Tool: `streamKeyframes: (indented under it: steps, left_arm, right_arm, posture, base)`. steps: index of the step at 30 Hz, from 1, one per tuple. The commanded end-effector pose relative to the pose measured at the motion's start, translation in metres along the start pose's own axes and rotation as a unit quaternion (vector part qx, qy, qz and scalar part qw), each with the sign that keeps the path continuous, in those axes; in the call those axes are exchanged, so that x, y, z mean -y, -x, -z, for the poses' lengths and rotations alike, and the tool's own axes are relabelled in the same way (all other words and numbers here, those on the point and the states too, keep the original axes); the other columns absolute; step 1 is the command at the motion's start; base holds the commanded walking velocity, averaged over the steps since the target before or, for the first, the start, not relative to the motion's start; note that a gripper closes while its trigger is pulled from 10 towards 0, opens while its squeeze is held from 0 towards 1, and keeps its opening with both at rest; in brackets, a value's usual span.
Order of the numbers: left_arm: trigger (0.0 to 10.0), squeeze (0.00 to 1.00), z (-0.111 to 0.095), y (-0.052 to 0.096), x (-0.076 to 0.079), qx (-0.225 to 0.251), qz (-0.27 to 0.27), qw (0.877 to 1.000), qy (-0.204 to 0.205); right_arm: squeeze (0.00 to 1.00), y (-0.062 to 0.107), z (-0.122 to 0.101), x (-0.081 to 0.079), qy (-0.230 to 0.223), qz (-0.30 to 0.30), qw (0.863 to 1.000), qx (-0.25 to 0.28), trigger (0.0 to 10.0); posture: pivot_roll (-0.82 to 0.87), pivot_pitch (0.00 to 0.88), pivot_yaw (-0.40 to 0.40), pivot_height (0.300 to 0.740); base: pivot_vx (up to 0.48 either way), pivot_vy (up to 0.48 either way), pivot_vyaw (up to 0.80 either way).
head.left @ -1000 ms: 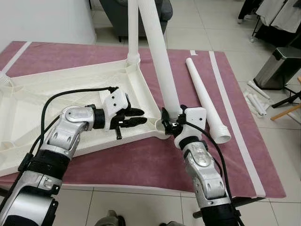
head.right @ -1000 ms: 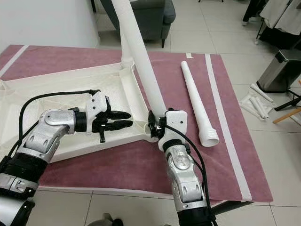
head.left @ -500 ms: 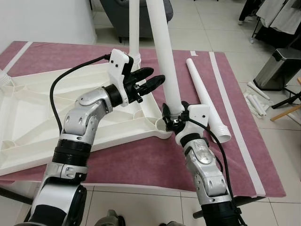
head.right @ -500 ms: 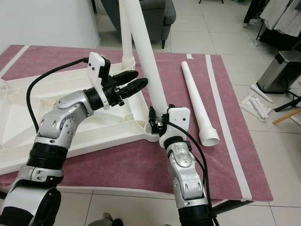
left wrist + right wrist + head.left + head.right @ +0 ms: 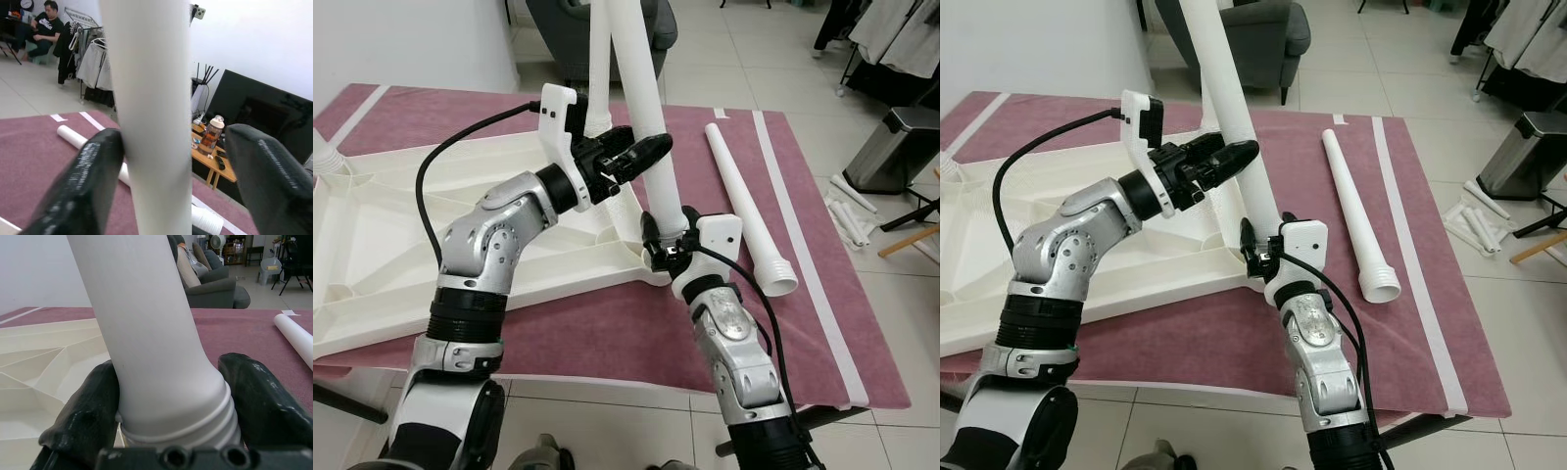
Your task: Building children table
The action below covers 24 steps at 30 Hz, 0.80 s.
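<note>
Across the maroon-covered table (image 5: 607, 333), 2 legs are already being carried by the upturned tabletop (image 5: 401, 235); a 3rd leg (image 5: 646, 117) is being clamped at its threaded base by the right gripper (image 5: 668, 245) and straddled, fingers apart, by the left gripper (image 5: 641, 152); a 4th leg (image 5: 744, 206) is lying unfitted.

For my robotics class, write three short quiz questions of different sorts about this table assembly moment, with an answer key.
1. True or false: the right gripper is clamped on the threaded base of the slanted leg.
2. Where does the spare leg lie? A) on the maroon cloth B) inside the tabletop C) on the tiled floor
3. Fill in: the left gripper sits ____ up the same leg than the right gripper.

Key: 1 true; 2 A; 3 higher
</note>
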<state>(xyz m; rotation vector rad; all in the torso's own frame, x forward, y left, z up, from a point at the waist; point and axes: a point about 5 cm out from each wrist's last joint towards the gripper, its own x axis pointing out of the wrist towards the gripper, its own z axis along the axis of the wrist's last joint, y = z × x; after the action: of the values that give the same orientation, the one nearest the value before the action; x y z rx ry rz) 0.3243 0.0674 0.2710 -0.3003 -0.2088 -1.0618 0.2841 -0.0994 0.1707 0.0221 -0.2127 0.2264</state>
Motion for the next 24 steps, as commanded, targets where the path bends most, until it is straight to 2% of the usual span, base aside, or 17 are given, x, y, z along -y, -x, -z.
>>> streamKeyframes:
  steps: [1, 9, 10, 11, 12, 13, 18, 19, 20, 23, 24]
  left_arm:
    - [10.0, 0.0, -0.005, -0.005, 0.001, 0.002, -0.002, 1.0, -0.001]
    - [10.0, 0.0, -0.008, -0.011, -0.001, 0.001, -0.019, 1.0, 0.005]
    - [7.7, 0.0, -0.008, -0.013, -0.003, 0.0, -0.03, 0.999, 0.01]
    - [7.7, 0.0, -0.008, -0.013, -0.003, 0.0, -0.03, 0.999, 0.01]
    - [0.9, 0.0, -0.009, -0.014, -0.004, -0.002, -0.041, 0.999, 0.018]
    - [0.0, 0.0, -0.009, -0.014, -0.005, -0.004, -0.043, 0.999, 0.023]
    - [0.0, 0.0, -0.009, -0.013, -0.003, -0.009, -0.035, 0.999, 0.028]
    - [0.0, 0.0, -0.01, -0.013, 0.0, -0.007, -0.027, 0.999, 0.025]
    - [0.0, 0.0, -0.011, -0.012, 0.003, -0.006, -0.015, 1.0, 0.013]
    - [0.0, 0.0, -0.011, -0.012, 0.007, -0.009, -0.002, 1.0, -0.009]
    - [0.0, 0.0, -0.01, -0.012, 0.013, -0.021, 0.011, 0.999, -0.046]
  right_arm:
    - [0.0, -0.001, -0.002, -0.004, 0.001, -0.011, 1.0, 0.005, 0.0]
    - [0.0, 0.0, -0.002, -0.008, 0.008, -0.028, 1.0, 0.007, 0.0]
    - [0.0, 0.001, -0.001, -0.011, 0.014, -0.039, 0.999, 0.008, 0.0]
    - [0.0, 0.001, -0.001, -0.011, 0.014, -0.039, 0.999, 0.008, 0.0]
    - [0.0, 0.001, -0.001, -0.014, 0.017, -0.044, 0.999, 0.009, 0.0]
    - [0.0, 0.002, -0.001, -0.015, 0.02, -0.047, 0.999, 0.009, 0.0]
    - [0.0, 0.001, 0.001, -0.014, 0.031, -0.047, 0.998, 0.006, 0.0]
    - [0.0, 0.001, 0.001, -0.014, 0.036, -0.048, 0.998, 0.004, 0.5]
    - [0.0, 0.0, 0.002, -0.014, 0.048, -0.048, 0.998, 0.001, 10.0]
    - [0.0, -0.001, 0.002, -0.014, 0.058, -0.049, 0.997, -0.001, 10.0]
    - [0.0, -0.002, 0.002, -0.015, 0.072, -0.05, 0.996, -0.003, 10.0]
  posture:
    - [0.1, 0.035, 0.041, 0.74]
    - [0.11, 0.034, 0.041, 0.74]
    - [0.1, 0.035, 0.042, 0.74]
    - [0.1, 0.035, 0.042, 0.74]
    - [0.1, 0.034, 0.044, 0.74]
    - [0.1, 0.034, 0.044, 0.74]
    - [0.1, 0.035, 0.045, 0.74]
    - [0.1, 0.034, 0.046, 0.74]
    - [0.1, 0.034, 0.045, 0.74]
    - [0.1, 0.034, 0.043, 0.74]
    - [0.1, 0.034, 0.042, 0.74]
  base:
    - [0.0, 0.0, 0.0]
    - [0.0, 0.0, 0.0]
    - [0.0, 0.0, 0.0]
    - [0.0, 0.0, 0.0]
    - [0.0, 0.0, 0.0]
    - [0.0, 0.0, 0.0]
    - [0.0, 0.0, 0.0]
    - [0.0, 0.0, 0.0]
    - [0.0, 0.0, 0.0]
    - [0.0, 0.0, 0.0]
    - [0.0, 0.0, 0.0]
